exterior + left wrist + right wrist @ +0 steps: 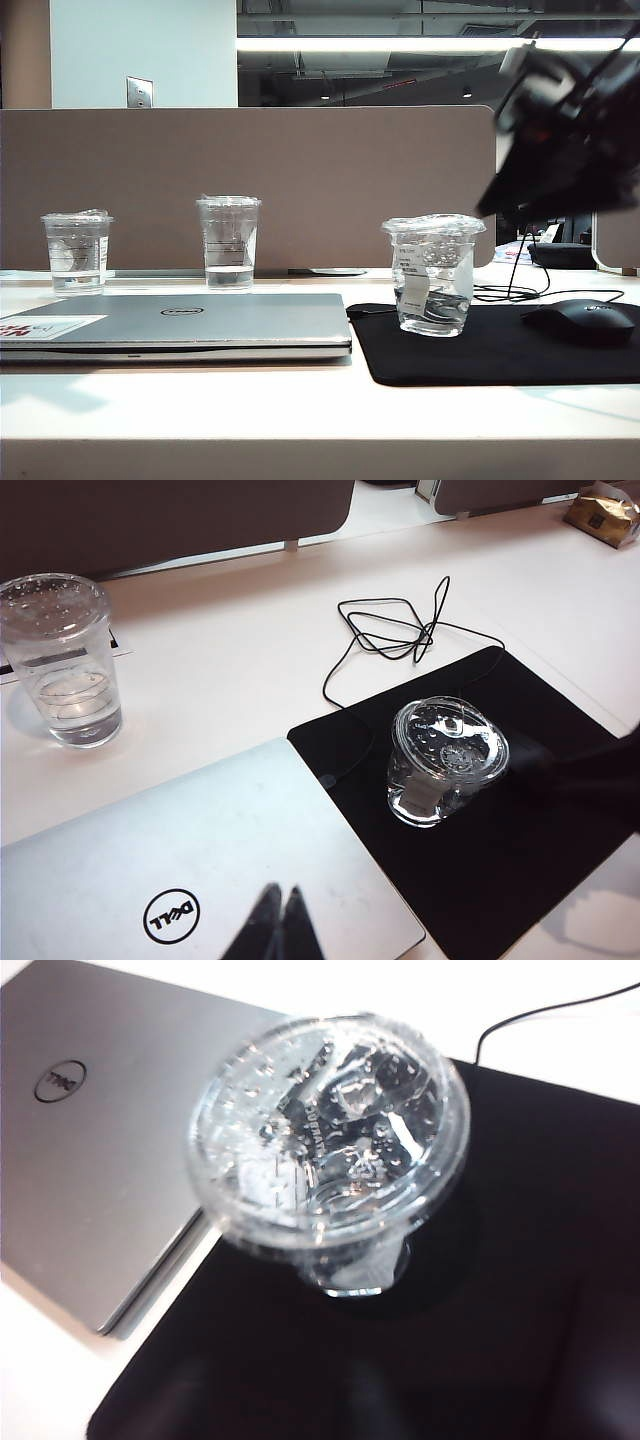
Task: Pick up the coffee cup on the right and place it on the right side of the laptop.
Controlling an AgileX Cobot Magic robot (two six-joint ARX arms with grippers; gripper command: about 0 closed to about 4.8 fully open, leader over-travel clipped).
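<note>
coffee cup (433, 273) holds clear liquid (film-topped)

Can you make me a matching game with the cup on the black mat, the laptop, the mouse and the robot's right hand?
Things:
1. coffee cup
2. laptop
3. mouse
4. right hand

Where or how:
A. lying shut and flat on the white desk, left of the mat
B. up in the air, blurred, above and right of the cup, touching nothing
C. standing upright at the near-laptop end of the black mouse mat
D. black, at the mat's right end

Pairs: 1-C, 2-A, 3-D, 4-B
</note>
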